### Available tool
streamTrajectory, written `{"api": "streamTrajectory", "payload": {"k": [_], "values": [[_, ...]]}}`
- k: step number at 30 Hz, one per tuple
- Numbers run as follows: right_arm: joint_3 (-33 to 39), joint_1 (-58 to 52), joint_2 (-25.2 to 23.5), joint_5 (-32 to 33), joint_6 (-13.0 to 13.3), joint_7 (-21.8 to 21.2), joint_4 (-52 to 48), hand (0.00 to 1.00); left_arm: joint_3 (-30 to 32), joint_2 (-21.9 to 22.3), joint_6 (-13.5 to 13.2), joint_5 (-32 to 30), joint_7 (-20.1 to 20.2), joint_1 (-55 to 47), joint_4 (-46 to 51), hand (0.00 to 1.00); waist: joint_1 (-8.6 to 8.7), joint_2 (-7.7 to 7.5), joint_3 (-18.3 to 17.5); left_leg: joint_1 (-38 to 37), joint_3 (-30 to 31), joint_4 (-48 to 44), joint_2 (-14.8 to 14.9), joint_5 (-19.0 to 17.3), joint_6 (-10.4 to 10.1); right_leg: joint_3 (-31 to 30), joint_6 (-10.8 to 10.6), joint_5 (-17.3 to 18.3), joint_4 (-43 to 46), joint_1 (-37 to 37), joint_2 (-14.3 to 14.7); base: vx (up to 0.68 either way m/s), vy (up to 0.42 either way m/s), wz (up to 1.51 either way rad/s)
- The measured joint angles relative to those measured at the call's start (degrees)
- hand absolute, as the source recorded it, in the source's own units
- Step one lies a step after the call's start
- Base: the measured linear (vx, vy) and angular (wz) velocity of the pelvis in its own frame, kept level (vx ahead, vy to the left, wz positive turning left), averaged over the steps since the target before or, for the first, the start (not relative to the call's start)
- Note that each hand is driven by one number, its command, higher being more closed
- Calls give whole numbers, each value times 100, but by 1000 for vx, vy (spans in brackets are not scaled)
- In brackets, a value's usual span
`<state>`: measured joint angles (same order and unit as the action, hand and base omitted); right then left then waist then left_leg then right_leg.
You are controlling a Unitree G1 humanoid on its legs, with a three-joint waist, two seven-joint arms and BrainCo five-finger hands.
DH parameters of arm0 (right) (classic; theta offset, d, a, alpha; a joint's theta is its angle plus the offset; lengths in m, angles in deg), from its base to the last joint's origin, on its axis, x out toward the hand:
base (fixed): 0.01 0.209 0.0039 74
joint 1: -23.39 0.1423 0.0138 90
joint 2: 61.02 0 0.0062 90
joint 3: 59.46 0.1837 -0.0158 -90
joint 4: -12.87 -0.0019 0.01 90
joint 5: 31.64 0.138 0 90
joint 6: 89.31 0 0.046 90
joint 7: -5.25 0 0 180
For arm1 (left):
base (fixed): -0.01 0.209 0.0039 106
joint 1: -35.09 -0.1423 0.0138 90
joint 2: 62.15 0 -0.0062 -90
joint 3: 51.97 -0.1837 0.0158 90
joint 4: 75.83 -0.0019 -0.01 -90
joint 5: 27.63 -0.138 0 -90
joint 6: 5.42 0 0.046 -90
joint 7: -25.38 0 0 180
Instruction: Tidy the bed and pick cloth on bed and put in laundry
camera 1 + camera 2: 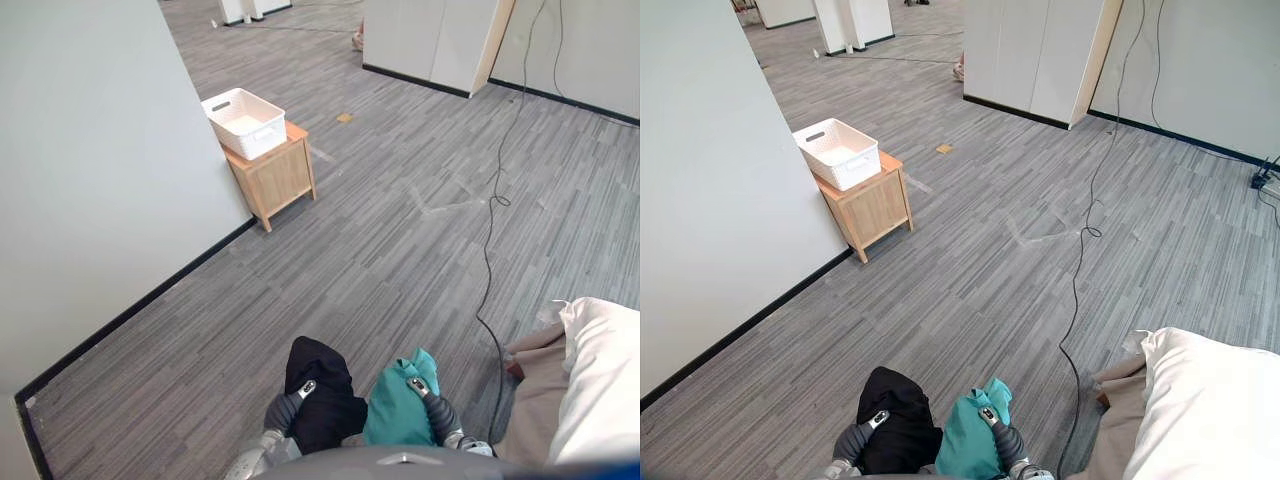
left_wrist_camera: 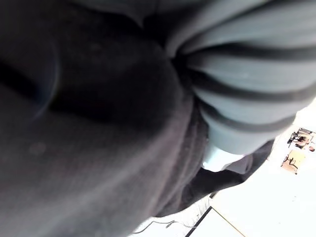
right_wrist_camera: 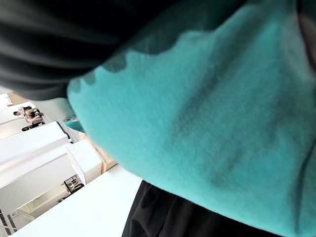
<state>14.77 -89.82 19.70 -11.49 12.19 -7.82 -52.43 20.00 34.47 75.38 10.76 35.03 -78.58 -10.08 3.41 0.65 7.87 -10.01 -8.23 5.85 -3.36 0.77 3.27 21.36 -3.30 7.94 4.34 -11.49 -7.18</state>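
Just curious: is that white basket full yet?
Empty: the white basket on the wooden cabinet shows a bare bottom.

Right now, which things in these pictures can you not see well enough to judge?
The bed: cut off by the right and lower edges of both eye views.
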Motion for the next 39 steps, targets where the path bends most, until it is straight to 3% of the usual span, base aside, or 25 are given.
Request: {"api": "streamTrajectory", "payload": {"k": [5,6,9,11,14,16,19,20,21,22,24,26,27,28,29,30,31,32,33,34,35,36,38,39], "values": [[327,668,-122,3,-143,99,963,100,-134,116,-337,-486,-134,117,-631,100,-158,-22,0,18,-10,0,19,-10,-9,3,8,-4,-36,33,23,0,0,-1],[399,859,-148,5,-203,101,1172,100,-177,124,-456,-610,-139,161,-707,100,-253,-42,15,47,-36,-10,17,-39,-16,0,5,43,77,123,-9,11,5,-10],[566,1305,-134,230,-274,161,1658,100,-222,167,-747,-902,-193,247,-908,100,-314,14,47,106,-86,-44,3,-110,4,-5,-97,304,964,579,-213,25,27,-11],[608,1595,-152,403,-306,295,1903,100,-229,174,-1017,-1107,-386,305,-991,100,-374,32,224,108,-266,-290,131,-198,21,27,-148,272,1656,895,-292,31,41,-31],[584,1585,-312,453,-294,327,1907,100,-224,36,-1145,-1105,-517,377,-1052,100,-446,-25,277,111,-367,-493,261,-360,-62,291,-161,241,1208,661,-159,38,-51,-30],[606,1562,-386,522,-295,311,1909,100,-210,-111,-1147,-1107,-530,452,-1112,100,-455,-140,290,196,-382,-498,288,-393,-113,386,-121,183,649,451,-3,26,-145,-17],[682,1524,-235,549,-238,293,1884,100,-208,-84,-1251,-1272,-501,508,-1333,100,-397,9,393,185,-351,-656,565,-498,-177,399,-80,316,1745,952,-43,42,-72,3],[710,1513,-227,545,-194,264,1875,100,-197,-110,-1270,-1307,-500,508,-1381,100,-397,19,391,180,-323,-775,642,-572,-237,389,19,367,1569,921,3,65,-75,22],[700,1423,-247,543,-130,200,1844,100,-142,-186,-1354,-1318,-491,480,-1418,100,-452,-60,353,237,-292,-1082,683,-772,-315,295,90,54,1029,801,-7,84,-147,28],[694,1373,-279,547,-111,178,1812,100,-82,-271,-1402,-1302,-492,460,-1445,100,-461,-196,276,446,-217,-1579,727,-1080,-396,298,195,21,888,724,-45,87,-190,22],[705,1308,-186,553,-117,97,1733,100,5,-116,-1413,-1283,-498,386,-1478,100,-521,-67,172,671,-224,-2246,969,-1483,-550,322,302,235,776,666,133,90,-211,-8],[717,1346,-85,555,-123,83,1670,100,22,-71,-1448,-1243,-470,393,-1503,100,-547,24,174,1058,-247,-3123,1181,-1604,-664,316,389,409,746,670,249,90,-134,-11],[728,1351,-10,592,-163,58,1649,100,33,-18,-1525,-1223,-464,396,-1480,100,-537,117,229,1399,-258,-3871,1336,-1586,-642,304,429,438,735,647,310,113,-118,-9],[729,1336,153,625,-291,9,1664,100,71,151,-1627,-1216,-461,391,-1420,100,-580,313,339,1789,-253,-4914,1601,-1298,-571,285,445,453,584,385,452,94,-100,-13],[731,1315,180,625,-351,-10,1681,100,90,198,-1663,-1221,-459,380,-1416,100,-593,345,359,1871,-229,-5196,1659,-1145,-528,264,444,448,492,265,494,200,-108,-24],[732,1306,188,624,-412,-15,1679,100,137,217,-1746,-1263,-453,366,-1412,100,-622,354,364,1931,-205,-5575,1699,-773,-561,149,444,433,302,24,527,122,-53,-27],[730,1307,181,623,-422,-17,1670,100,155,217,-1779,-1290,-443,349,-1399,100,-631,304,373,1978,-195,-5735,1700,-547,-573,93,466,400,196,-69,530,206,-78,-48],[735,1349,173,625,-423,-17,1663,100,247,230,-1812,-1316,-365,281,-1314,100,-652,270,377,2126,-163,-6013,1606,-529,-697,-75,483,312,28,-225,519,244,-50,-58],[762,1415,179,627,-426,-13,1668,100,248,250,-1821,-1318,-317,272,-1296,100,-647,283,388,2158,-37,-5762,1387,-1021,-711,-241,498,309,5,-282,482,299,-50,-65],[778,1458,199,626,-429,-15,1671,100,248,256,-1822,-1315,-299,272,-1294,100,-651,284,389,2178,-14,-5521,1275,-1189,-699,-326,506,303,-18,-295,467,380,5,-82],[853,1549,226,621,-430,-31,1680,100,273,261,-1842,-1299,-272,302,-1286,100,-693,227,424,2195,-7,-4727,964,-1446,-647,-500,518,310,-33,-295,342,274,45,-78],[880,1590,228,621,-429,-30,1690,100,288,258,-1860,-1287,-255,312,-1274,100,-717,187,450,2196,-23,-4331,813,-1462,-640,-598,518,311,-36,-296,273,326,75,-94],[918,1628,277,617,-413,-39,1687,100,252,228,-1881,-1260,-251,322,-1256,100,-717,158,480,2187,-62,-2950,510,-1092,-693,-673,480,328,-56,-339,156,265,82,-63],[925,1542,318,613,-359,-66,1683,100,170,241,-1881,-1243,-251,321,-1256,100,-707,265,490,2057,-70,-1888,496,-389,-660,-718,323,379,-149,-510,226,333,128,-31]]}}
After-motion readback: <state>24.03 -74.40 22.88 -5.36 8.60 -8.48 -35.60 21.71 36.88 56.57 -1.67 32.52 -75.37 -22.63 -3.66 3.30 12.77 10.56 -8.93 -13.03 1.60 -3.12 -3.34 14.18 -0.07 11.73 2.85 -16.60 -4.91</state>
